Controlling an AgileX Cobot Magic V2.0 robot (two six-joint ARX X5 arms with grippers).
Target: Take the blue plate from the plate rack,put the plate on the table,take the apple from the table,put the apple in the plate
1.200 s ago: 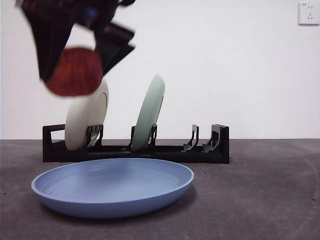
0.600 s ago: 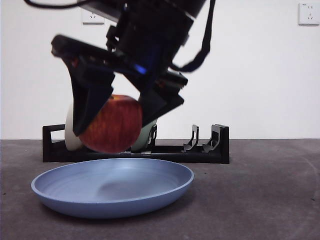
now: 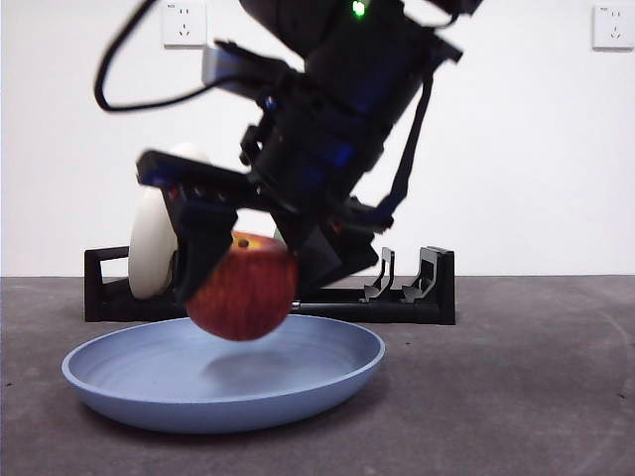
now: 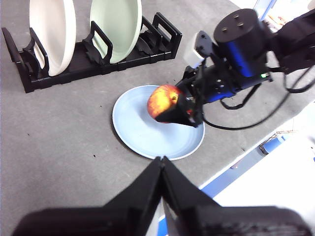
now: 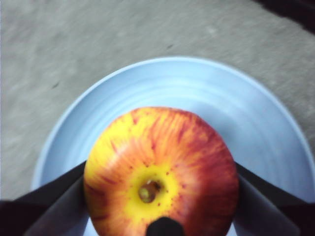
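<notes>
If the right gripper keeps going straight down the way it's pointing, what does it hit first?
Most likely the blue plate. The right gripper points down over it, shut on the apple, which hangs just above the plate's inner surface. The apple's underside should touch before the fingers, though the exact gap is hard to judge.

The apple (image 3: 242, 288) hangs just above the plate (image 3: 327, 382), which lies on the table (image 3: 516, 397) in front of the rack (image 3: 427, 297) holding two upright plates (image 4: 51, 34).

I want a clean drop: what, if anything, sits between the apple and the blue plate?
Nothing visible. The right tool holds the apple just above the blue plate, whose bare centre lies directly below it.
</notes>
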